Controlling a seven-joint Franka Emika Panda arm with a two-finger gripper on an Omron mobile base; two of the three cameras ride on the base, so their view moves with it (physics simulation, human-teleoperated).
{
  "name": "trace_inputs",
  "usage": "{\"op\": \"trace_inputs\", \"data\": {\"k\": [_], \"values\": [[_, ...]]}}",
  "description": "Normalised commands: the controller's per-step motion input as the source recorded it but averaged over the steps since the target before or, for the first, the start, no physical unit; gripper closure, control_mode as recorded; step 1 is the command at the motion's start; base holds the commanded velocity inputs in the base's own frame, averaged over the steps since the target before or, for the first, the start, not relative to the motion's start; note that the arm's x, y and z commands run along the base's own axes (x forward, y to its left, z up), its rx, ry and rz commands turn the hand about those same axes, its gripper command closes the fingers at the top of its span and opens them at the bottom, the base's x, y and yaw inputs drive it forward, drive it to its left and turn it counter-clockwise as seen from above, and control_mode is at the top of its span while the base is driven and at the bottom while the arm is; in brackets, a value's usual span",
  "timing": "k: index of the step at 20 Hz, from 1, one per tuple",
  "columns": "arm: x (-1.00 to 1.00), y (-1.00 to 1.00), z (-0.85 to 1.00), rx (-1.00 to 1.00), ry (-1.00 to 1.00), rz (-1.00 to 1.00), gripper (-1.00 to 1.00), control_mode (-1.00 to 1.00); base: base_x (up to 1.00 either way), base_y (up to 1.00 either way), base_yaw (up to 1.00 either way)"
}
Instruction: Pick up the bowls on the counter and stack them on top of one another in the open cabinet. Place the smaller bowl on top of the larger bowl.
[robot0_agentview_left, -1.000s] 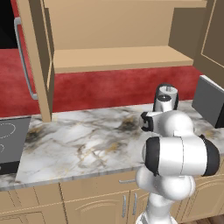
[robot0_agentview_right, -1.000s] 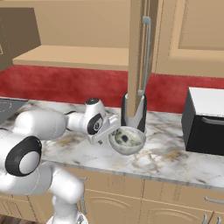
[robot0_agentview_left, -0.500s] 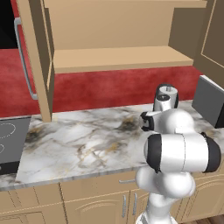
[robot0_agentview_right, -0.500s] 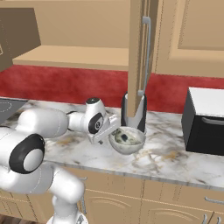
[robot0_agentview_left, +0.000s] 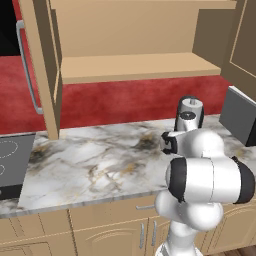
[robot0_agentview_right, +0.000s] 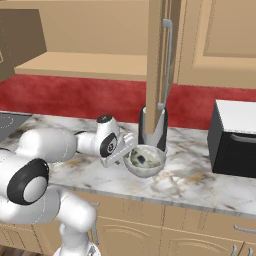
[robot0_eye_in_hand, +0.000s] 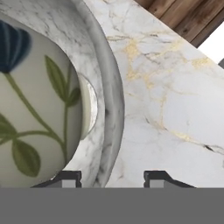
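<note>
White arm reaches low and forward over the table (robot0_agentview_right: 200, 187), tool (robot0_eye_in_hand: 113, 177) part open, its fingertips (robot0_eye_in_hand: 65, 178) straddling the marbled bowl's (robot0_agentview_right: 144, 161) rim, grip unclear.

**Kitchen setting: red wall, tan woodwork**

A deep red backsplash (robot0_agentview_left: 115, 102) runs behind the worktop. Light tan drawers (robot0_agentview_right: 200, 225) with silver pulls sit below. A black cooktop (robot0_agentview_left: 10, 165) lies at the left end; a black box-like appliance (robot0_agentview_right: 235, 145), perhaps a microwave, stands at the right. Lighting is even and shadowless.
</note>
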Motion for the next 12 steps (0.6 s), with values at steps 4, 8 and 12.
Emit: {"op": "trace_inputs", "data": {"k": [4,8,12], "values": [[-0.29,0.14,-0.46,0.01,-0.08,-0.13,1.00,-1.00,0.00,0.00,0.00],[-0.08,0.18,-0.18,0.00,-0.03,-0.09,1.00,-1.00,0.00,0.00,0.00],[0.00,0.02,0.00,0.00,0.00,-0.02,1.00,-1.00,0.00,0.00,0.00]]}}
